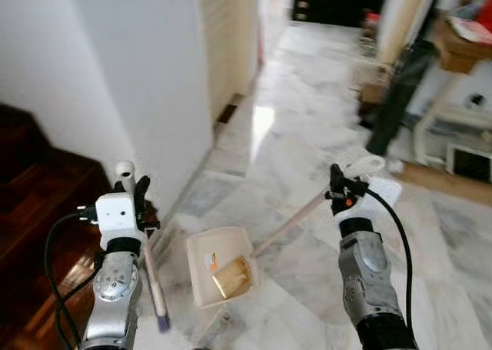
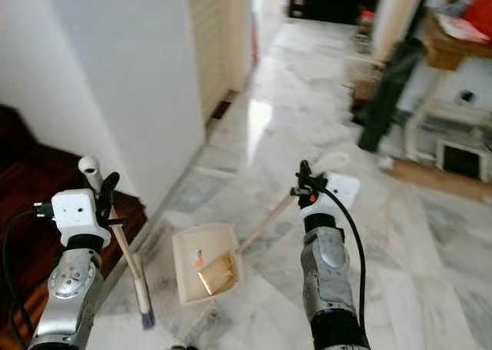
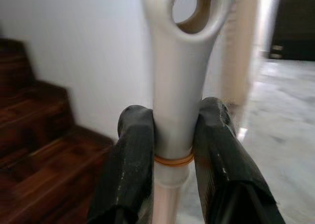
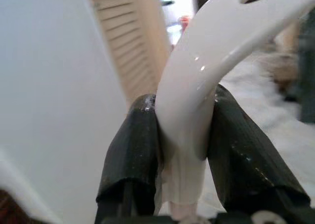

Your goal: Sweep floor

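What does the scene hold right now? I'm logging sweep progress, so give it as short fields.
left gripper: shut on the broom handle, held near the white wall
right gripper: shut on the dustpan handle
dustpan: on the marble floor between the arms
in the dustpan: a tan piece of litter
left of the robot: dark wooden steps

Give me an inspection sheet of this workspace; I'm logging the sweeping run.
Surface: marble floor, glossy.
Job's things: broom slanting down to floor; dustpan on floor holding a tan scrap.
Clutter: nothing seen near the pan.
Grippers: left claw shut on broom handle; right claw shut on dustpan handle.
Cables: black cable along right arm.
Surroundings: white wall, dark wooden stairs, blurred furniture.
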